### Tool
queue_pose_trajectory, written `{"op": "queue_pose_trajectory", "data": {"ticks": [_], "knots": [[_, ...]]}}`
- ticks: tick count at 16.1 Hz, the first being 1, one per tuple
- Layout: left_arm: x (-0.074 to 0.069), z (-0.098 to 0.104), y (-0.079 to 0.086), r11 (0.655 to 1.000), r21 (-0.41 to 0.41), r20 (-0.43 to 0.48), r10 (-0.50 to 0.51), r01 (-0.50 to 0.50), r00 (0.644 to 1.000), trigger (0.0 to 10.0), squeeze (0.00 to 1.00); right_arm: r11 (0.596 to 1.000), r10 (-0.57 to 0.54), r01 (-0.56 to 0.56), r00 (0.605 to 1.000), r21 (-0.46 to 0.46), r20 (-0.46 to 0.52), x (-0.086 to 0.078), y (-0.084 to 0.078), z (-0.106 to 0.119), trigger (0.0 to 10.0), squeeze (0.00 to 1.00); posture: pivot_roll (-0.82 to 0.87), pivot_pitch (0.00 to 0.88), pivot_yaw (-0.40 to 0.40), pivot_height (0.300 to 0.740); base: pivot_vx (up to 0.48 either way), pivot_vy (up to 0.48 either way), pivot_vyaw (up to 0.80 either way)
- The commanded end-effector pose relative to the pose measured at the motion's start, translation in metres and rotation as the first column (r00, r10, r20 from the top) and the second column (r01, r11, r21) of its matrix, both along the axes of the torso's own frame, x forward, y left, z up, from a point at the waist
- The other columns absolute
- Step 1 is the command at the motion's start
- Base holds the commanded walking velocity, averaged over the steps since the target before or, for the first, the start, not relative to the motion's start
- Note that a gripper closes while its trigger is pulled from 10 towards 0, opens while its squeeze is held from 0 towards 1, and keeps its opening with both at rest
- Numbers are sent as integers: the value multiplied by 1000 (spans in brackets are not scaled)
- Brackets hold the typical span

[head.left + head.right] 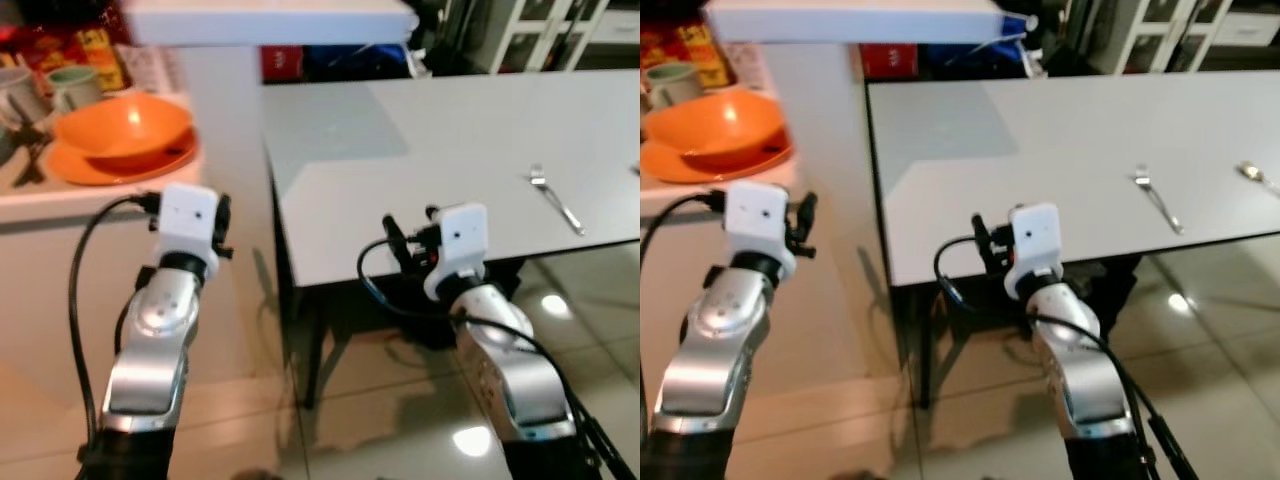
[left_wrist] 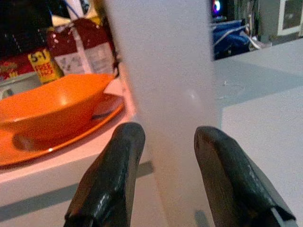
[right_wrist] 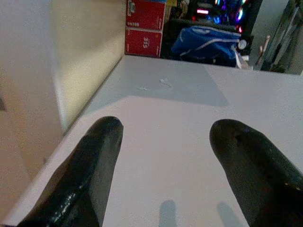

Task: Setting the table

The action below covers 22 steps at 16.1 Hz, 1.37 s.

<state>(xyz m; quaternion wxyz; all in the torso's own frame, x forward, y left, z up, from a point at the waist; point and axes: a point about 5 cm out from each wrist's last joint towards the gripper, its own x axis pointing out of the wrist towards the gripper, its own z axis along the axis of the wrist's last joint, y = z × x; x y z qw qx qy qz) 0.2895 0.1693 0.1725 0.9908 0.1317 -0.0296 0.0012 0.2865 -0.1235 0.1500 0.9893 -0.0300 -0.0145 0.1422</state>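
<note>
Now the left gripper (image 2: pixel 163 182) has its two black fingers spread wide and empty. Just ahead, off to one side, a shiny orange bowl (image 2: pixel 54 106) sits on an orange plate (image 2: pixel 57 142). It looks hard and slippery, so grab its rim. The right gripper (image 3: pixel 163 170) is wide too, over the white table (image 1: pixel 450 170).

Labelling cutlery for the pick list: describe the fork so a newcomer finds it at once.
Start at the large pale grey table ahead of the robot, and go to its front edge on the robot's right. The slim silver metal fork lies there flat, tines pointing away. In the right eye view a silver spoon lies further right; the fork is the pronged one.
</note>
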Motion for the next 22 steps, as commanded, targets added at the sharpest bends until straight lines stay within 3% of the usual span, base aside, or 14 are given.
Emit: {"op": "queue_pose_trajectory", "data": {"ticks": [1,4,9,12,16,18,22], "knots": [[0,4,4,1000,19,21,24,-24,999,10000,0,999,24,-25,1000,20,19,2,4,4,10000,0,-17,0,-53,740,0,480,0],[0,3,6,999,36,16,25,-25,1000,10000,0,1000,27,-27,999,6,25,5,8,4,10000,0,-13,0,-46,740,0,480,0],[3,19,-1,996,82,62,-33,28,998,10000,0,997,1,-5,999,81,51,2,5,10,10000,0,-9,0,-39,740,0,480,0],[-1,31,-14,992,84,118,-109,99,987,10000,0,992,26,-36,996,123,83,2,9,21,10000,0,-5,0,-43,740,0,0,0],[-5,34,-14,994,58,122,-99,93,988,10000,0,992,51,-61,994,110,97,5,10,27,10000,0,6,0,-57,740,417,0,0],[-5,35,-15,994,54,128,-106,100,986,10000,0,993,36,-46,995,106,96,6,8,27,10000,0,7,0,-58,740,431,0,800],[-7,37,-25,985,38,135,-171,167,976,10000,0,986,0,-14,996,164,86,6,2,27,10000,0,-1,0,-54,740,442,0,200]]}}
